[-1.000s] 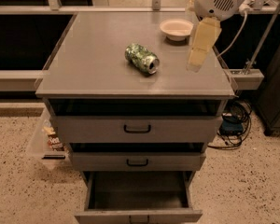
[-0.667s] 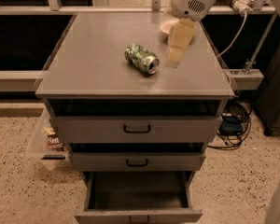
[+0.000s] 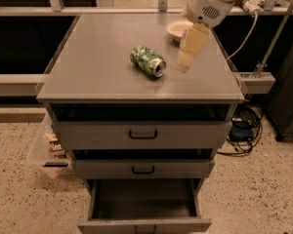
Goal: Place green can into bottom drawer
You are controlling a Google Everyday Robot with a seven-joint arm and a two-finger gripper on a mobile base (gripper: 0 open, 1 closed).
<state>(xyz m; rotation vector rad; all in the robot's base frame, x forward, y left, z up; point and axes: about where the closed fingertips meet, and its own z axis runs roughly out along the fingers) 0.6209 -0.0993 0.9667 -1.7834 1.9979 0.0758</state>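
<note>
A grey metal cabinet (image 3: 93, 77) stands on a speckled floor, and we look down on its flat top. The green can (image 3: 147, 61) lies on its side near the middle. Its long axis slants from back-left to front-right, with the silver end toward the gripper (image 3: 184, 65). The gripper hangs just right of the can, apart from it. We cannot make out whether it is spread or closed. A cream bowl (image 3: 176, 29) sits behind it. The bottom drawer (image 3: 144, 224) stands pulled out below, seemingly unobstructed.
</note>
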